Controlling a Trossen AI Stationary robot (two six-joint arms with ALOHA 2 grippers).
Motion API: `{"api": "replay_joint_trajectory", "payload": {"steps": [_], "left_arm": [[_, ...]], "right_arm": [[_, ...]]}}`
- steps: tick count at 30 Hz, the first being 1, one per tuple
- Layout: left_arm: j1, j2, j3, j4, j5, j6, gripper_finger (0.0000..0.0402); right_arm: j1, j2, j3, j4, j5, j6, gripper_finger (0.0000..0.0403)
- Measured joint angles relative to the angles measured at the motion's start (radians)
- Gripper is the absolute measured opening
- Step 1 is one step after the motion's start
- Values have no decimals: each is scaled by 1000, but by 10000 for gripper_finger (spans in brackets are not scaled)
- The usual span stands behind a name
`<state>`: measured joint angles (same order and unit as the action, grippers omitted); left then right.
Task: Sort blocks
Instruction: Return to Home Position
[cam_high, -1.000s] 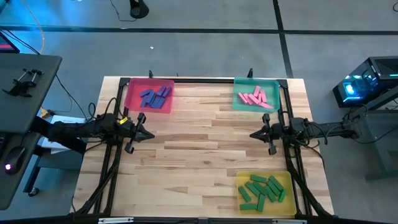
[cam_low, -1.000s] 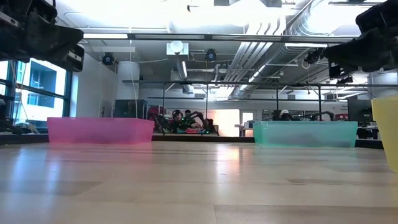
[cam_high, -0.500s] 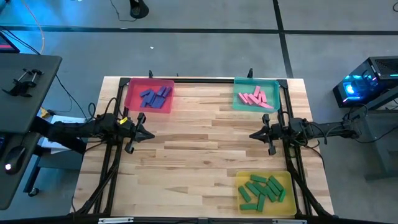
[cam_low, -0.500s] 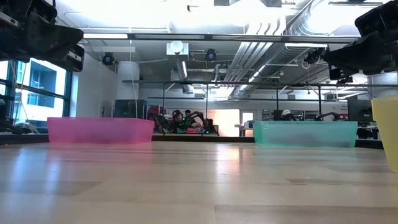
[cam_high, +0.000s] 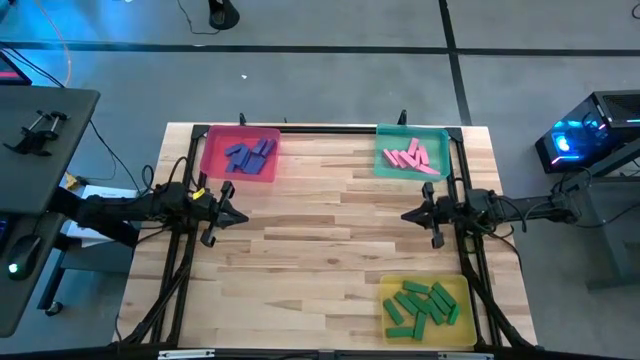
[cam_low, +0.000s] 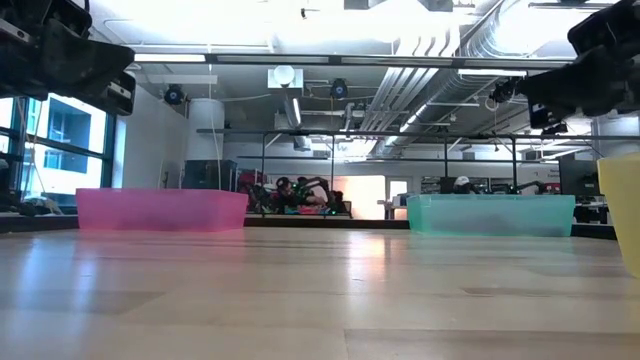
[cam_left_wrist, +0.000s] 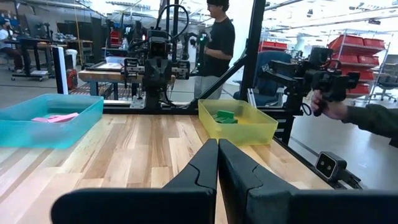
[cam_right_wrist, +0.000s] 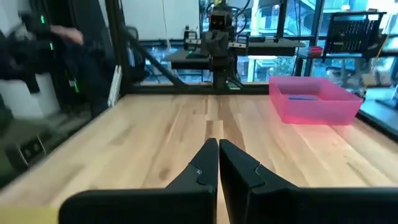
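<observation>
Over the left side of the pale wooden bench, the left tool hovers with its two dark fingers pressed together and nothing between them. At the far left corner, a translucent pink plastic tray holds the blue-purple blocks. Further along the far edge, a teal plastic tray holds the pink blocks. The right tool points toward the left one from the bench's right side, also closed and empty. At the near right corner, a yellow plastic tray holds the green blocks. In the left wrist view, a person in a dark top stands beyond the bench.
</observation>
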<state>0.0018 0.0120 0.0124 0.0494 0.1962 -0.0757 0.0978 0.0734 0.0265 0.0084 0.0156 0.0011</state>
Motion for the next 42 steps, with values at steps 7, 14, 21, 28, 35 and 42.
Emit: {"api": "replay_joint_trajectory", "payload": {"steps": [7, 14, 21, 28, 35, 42], "left_arm": [[-24, -2, 0, -5, -3, 0, 0], [-86, -8, 0, -1, -2, 0, 0], [-93, -8, 0, 0, -1, 0, 0], [-36, -8, 0, 0, 1, 0, 0], [-8, -8, 0, -10, -16, 54, 0], [6, -3, 0, -19, -339, 88, 0]], "right_arm": [[-41, -8, -16, 26, -1, 31, 0], [-110, -2, -16, 18, -97, 48, 0], [-113, 6, -16, 15, -65, 96, 0], [-113, 6, -16, 15, -65, 96, 0], [-113, 6, -16, 14, -64, 96, 0], [-113, 6, -16, 14, -63, 96, 0]]}}
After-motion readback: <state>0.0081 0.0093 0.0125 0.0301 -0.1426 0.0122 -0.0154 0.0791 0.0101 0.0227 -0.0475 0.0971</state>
